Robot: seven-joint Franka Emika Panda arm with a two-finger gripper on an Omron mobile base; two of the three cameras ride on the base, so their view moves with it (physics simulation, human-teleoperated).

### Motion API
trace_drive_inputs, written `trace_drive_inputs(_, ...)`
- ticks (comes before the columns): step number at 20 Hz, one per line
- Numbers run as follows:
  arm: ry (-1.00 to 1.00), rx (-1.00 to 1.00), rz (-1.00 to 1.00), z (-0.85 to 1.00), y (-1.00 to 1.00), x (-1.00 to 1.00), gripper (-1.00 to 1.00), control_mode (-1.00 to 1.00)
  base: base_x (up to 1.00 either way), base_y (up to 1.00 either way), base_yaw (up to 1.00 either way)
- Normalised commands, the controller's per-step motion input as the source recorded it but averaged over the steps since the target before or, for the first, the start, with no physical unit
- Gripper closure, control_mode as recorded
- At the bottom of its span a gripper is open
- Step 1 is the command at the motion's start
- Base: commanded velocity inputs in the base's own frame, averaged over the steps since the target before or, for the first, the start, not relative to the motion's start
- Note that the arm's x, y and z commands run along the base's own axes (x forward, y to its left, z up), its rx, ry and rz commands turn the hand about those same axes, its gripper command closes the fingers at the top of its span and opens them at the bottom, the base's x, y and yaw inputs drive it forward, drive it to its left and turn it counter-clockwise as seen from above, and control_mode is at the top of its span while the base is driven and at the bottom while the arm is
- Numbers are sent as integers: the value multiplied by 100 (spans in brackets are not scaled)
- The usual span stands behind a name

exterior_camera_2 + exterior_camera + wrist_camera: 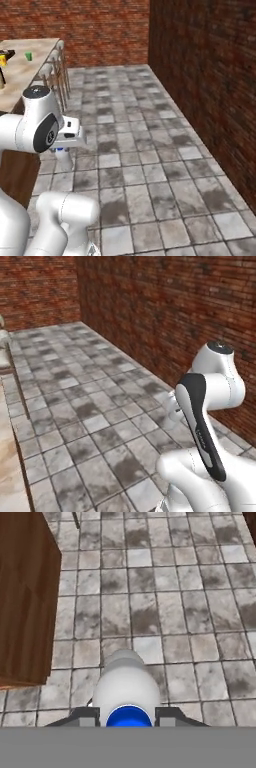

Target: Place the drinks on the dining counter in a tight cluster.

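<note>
Claw (128,718) is clamped on the small white bottle (126,687) w/ blue cap (128,717): in hand view the two dark fingers (85,716) sit either side just under the cap, bottle hanging below over the tiled floor (165,612), beside the wood base (25,597) of the dining counter (30,70). In right base view the bottle's lower part (63,159) peeks out under the hand, well clear of the countertop, off its near end. On the counter far back: a green cup (29,56) and sth yellow (3,60) at the frame edge, too small to id. Step in hand, as I read it: carry the bottle up & over to the countertop. To do it well: keep the bottle upright, grip unchanged, lift high enough to clear the counter edge and the stools (59,55) before moving across; approach from above, not sideways, so nothing standing there gets knocked. Set down just beside the other drinks, near but not bumping, base flat before letting go. Grip is high on the neck, so a swing could tip it; go slow near the end.
</note>
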Motion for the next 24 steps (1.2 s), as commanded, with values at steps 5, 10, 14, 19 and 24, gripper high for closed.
trace_drive_inputs(5, 0, 0, 0, 0, 0, 0, 100, 100, 80, -70, 22)
trace_drive_inputs(10, 0, 0, 0, 0, 0, 0, 100, 100, 100, -48, 41)
trace_drive_inputs(14, 0, 0, 0, 0, 0, 0, 100, 100, 100, -42, 50)
trace_drive_inputs(19, 0, 0, 0, 0, 0, 0, 100, 100, 100, -39, 50)
trace_drive_inputs(24, 0, 0, 0, 0, 0, 0, 100, 100, 100, -32, 50)
